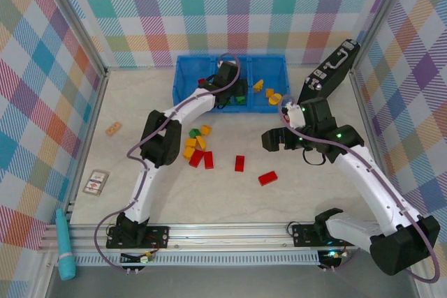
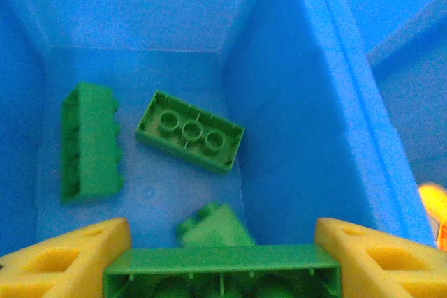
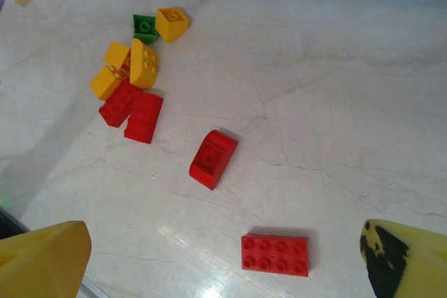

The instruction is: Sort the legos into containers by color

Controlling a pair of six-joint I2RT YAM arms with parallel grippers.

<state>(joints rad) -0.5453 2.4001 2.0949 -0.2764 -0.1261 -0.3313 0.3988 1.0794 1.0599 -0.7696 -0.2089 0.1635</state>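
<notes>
The small card [image 1: 96,181] near the left edge of the table [image 1: 209,204] has print on it, too small to read.

Your left gripper [image 2: 223,252] is over the middle compartment of the blue tray [image 1: 185,78]; its yellow fingers [image 2: 66,259] pinch a green brick [image 2: 209,262] by its short ends; the brick's long axis runs straight from finger to finger, with the hollow underside turned to the wrist camera. Three more green pieces lie on the compartment floor below it: an upturned brick [image 2: 190,132] (its three underside tubes face up), long axis slanting from upper left to lower right; a brick on its side [image 2: 89,141], studs pointing right, long axis running away from the camera; and a small piece [image 2: 216,225] half hidden behind the held one. In the overhead view, the right compartment holds yellow pieces [image 1: 269,92].

Your right gripper [image 1: 279,143] hangs above the table with its jaws spread wide, holding nothing. Under it a flat red brick [image 3: 274,254] lies studs up, long axis left to right in the wrist view; a sloped red brick [image 3: 213,158] lies on a diagonal; further off, two red bricks [image 3: 133,111] sit side by side against a yellow cluster [image 3: 126,68]; a green cube [image 3: 144,27] and a yellow wedge [image 3: 171,24] touch each other just beyond.
</notes>
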